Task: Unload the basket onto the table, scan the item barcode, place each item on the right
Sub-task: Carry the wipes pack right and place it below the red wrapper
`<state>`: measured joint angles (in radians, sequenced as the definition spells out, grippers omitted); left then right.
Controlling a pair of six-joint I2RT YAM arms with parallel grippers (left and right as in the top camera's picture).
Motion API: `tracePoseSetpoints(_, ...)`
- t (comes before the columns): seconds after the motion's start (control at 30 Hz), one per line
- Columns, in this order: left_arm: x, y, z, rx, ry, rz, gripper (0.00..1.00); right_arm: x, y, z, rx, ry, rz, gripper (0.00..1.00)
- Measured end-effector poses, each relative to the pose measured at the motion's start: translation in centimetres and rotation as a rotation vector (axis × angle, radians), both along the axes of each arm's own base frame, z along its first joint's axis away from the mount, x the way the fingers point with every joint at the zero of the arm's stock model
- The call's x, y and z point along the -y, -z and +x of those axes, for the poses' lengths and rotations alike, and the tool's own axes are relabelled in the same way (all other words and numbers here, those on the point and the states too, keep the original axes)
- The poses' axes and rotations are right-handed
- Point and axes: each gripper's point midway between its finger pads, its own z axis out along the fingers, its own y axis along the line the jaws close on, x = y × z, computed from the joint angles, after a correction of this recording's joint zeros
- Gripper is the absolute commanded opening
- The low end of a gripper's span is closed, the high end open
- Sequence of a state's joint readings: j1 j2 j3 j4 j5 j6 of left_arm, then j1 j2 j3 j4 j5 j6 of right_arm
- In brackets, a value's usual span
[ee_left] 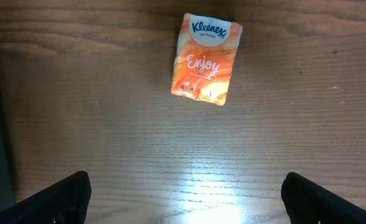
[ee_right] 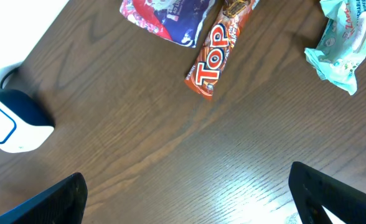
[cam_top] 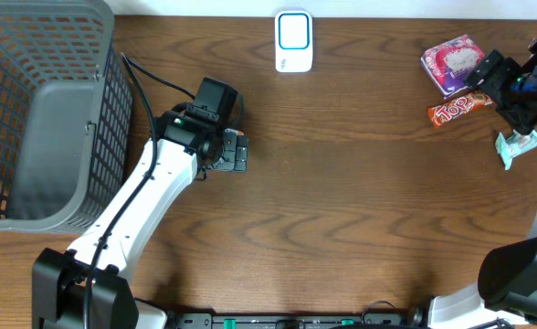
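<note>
The barcode scanner (cam_top: 293, 41), white with a blue frame, stands at the table's far edge; in the right wrist view the scanner (ee_right: 12, 121) is at the left. An orange Kleenex tissue pack (ee_left: 206, 59) lies flat on the wood ahead of my left gripper (ee_left: 184, 205), which is open and empty above the table. From overhead, the left gripper (cam_top: 232, 151) hovers left of centre. My right gripper (ee_right: 186, 199) is open too, holding nothing, with an orange Top bar (ee_right: 217, 53) lying ahead of it. Overhead, the right gripper (cam_top: 504, 91) hangs over the items at the far right.
A grey mesh basket (cam_top: 40, 110) fills the left side. A purple snack pack (cam_top: 451, 62), the Top bar (cam_top: 458, 108) and a teal wipes pack (cam_top: 517, 146) lie close together at the right edge. The purple pack (ee_right: 164, 15) and teal pack (ee_right: 345, 43) flank the bar.
</note>
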<state>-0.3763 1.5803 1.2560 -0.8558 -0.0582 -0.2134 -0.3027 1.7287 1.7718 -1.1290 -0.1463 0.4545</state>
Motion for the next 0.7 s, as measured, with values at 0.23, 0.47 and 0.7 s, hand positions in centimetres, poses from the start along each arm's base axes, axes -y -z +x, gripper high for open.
tracePoseSetpoints(0.23,-0.01,0.01,-0.02,-0.001,0.000,0.000,0.98,0.00,0.00,0.00,0.000,0.000,0.000,0.99)
tracePoseSetpoints(0.47,-0.08,0.06,-0.19,-0.008,0.000,0.003,0.98,-0.01,0.00,0.00,0.000,0.000,0.000,0.99)
tracePoseSetpoints(0.7,-0.04,0.04,-0.11,-0.005,0.000,0.002,0.98,-0.01,0.00,0.00,0.000,0.000,0.000,0.99)
